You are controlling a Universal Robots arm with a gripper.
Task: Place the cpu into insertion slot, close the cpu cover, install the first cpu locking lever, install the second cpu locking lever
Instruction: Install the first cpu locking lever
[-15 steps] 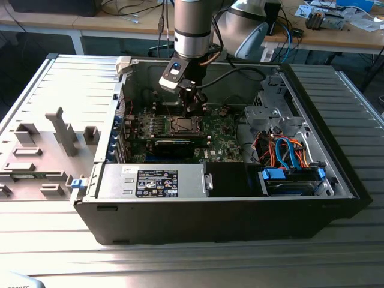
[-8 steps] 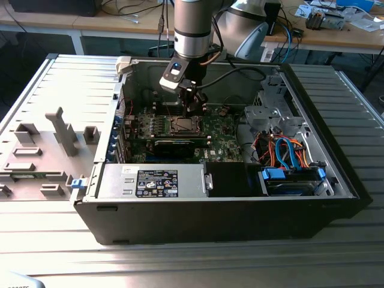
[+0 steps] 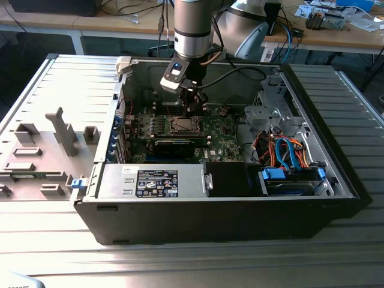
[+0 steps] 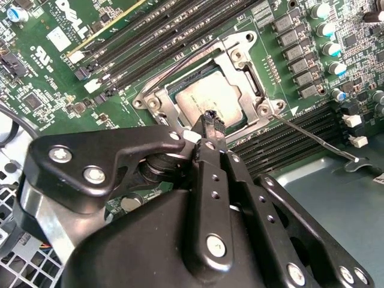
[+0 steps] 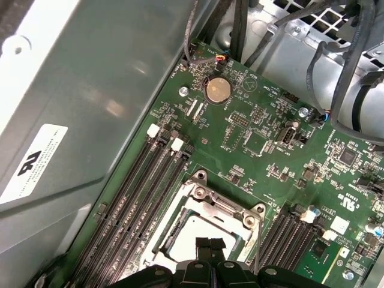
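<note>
The cpu (image 4: 207, 99) lies flat in the insertion slot (image 4: 255, 84) on the green board, its silver top showing. The cpu cover (image 4: 240, 63) lies down around it as a silver frame. My gripper (image 4: 211, 120) is shut with nothing between its fingers, its tips right above the chip's near edge. In the first wrist view the gripper (image 5: 210, 243) hangs over the cpu (image 5: 192, 231). One thin locking lever (image 4: 318, 139) sticks out sideways over the memory slots. A second lever (image 4: 180, 60) runs along the socket's other side. In the exterior view the gripper (image 3: 191, 101) hovers over the socket (image 3: 182, 125).
Long memory slots (image 4: 150, 42) flank the socket on both sides. The open case (image 3: 198, 210) has a grey wall (image 5: 90, 90) close by, cable bundles (image 5: 342, 66) and a drive cage with blue and orange cables (image 3: 288, 153) at the exterior view's right.
</note>
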